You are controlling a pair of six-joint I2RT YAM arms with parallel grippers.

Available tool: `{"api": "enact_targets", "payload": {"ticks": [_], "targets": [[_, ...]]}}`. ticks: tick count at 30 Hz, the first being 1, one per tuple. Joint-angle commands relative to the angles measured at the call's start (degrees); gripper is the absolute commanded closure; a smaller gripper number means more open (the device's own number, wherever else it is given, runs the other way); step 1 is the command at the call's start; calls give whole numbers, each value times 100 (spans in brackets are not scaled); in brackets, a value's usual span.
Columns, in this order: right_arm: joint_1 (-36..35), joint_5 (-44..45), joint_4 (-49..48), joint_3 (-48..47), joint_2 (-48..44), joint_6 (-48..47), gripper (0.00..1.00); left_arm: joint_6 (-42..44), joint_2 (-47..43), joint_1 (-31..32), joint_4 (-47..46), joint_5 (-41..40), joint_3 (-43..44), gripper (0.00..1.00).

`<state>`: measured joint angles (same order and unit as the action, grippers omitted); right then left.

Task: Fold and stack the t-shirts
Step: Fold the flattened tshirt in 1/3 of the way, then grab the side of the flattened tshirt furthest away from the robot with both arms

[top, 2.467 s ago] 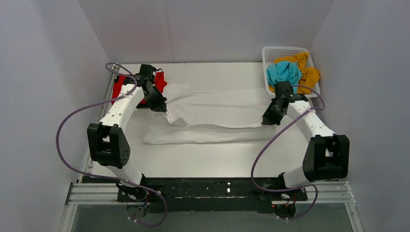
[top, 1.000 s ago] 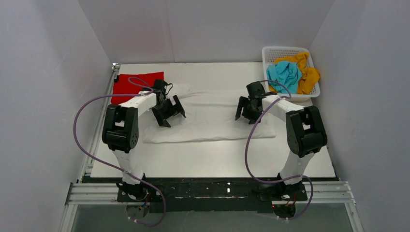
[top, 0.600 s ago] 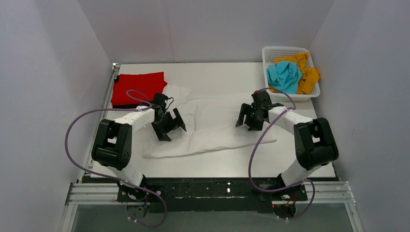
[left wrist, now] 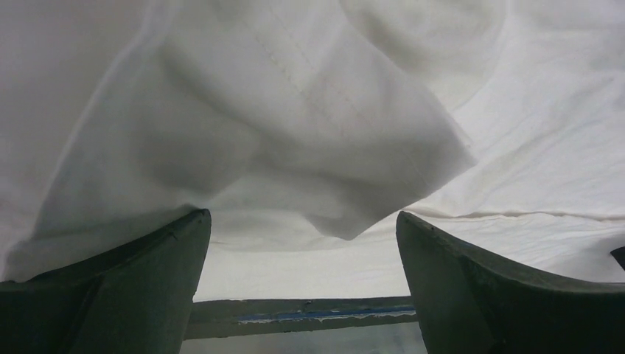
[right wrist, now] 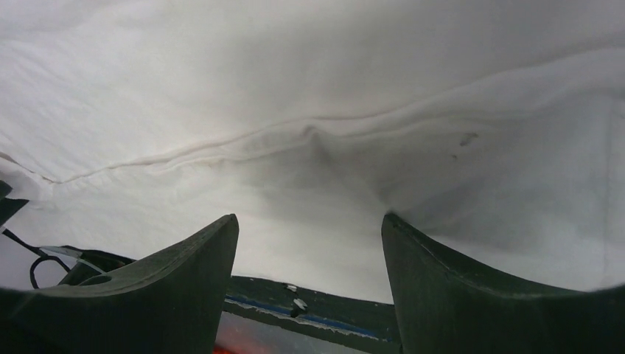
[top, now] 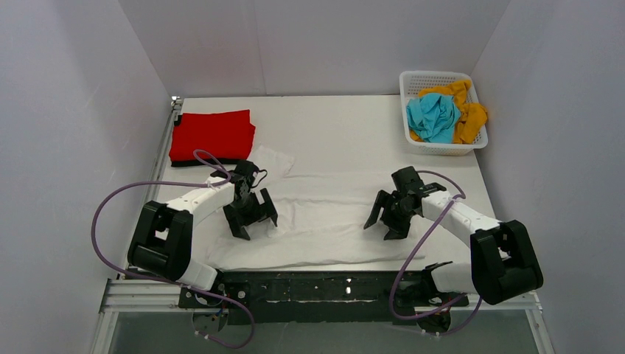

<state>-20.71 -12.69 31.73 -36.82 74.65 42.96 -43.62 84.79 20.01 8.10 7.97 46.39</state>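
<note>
While our left gripper (top: pixel 253 220) and right gripper (top: pixel 384 220) hover over the white t-shirt (top: pixel 324 230), their jaws stand wide open. We grip nothing.

Spread shirt (top: pixel 324 221) lies at the near edge, folded shirt (top: pixel 212 134) behind-left, basket (top: pixel 436 74) behind-right.

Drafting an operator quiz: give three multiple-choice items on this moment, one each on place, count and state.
1. Where on the table does the red t-shirt lie? A far left B near right C centre
2. How many t-shirts fill the basket? A none B two C four
3. How do the left gripper and right gripper stand? A both open B both shut C only left shut
A: it sits folded far left. B: a teal t-shirt and a mustard t-shirt. A: fingers apart over the white t-shirt.
</note>
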Motion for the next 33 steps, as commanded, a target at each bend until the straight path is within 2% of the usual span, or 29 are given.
{"api": "enact_targets", "payload": {"ticks": [1,10,13,17,22,25,27,33], "targets": [[-19,265,853,131,-247,305,20,136,46,21,690,-59,201,2],[-29,286,862,266,-544,416,20,58,-129,20,1015,-31,88,2],[-30,337,817,39,-662,253,19,136,-267,20,1149,-172,87,2],[-20,662,975,-761,-821,64,15,386,-514,16,1353,-497,848,2],[57,1583,1014,-1669,-1009,-55,10,618,-546,-130,1222,-1228,1873,2],[269,1963,999,-1925,-1083,-39,10,816,-93,-449,799,-1137,2377,2],[445,2012,855,-1964,-1173,-35,10,982,568,-666,692,-974,2909,2],[850,1650,389,-1750,-1362,-176,9,1935,2506,-1081,538,-207,5021,2]]}}
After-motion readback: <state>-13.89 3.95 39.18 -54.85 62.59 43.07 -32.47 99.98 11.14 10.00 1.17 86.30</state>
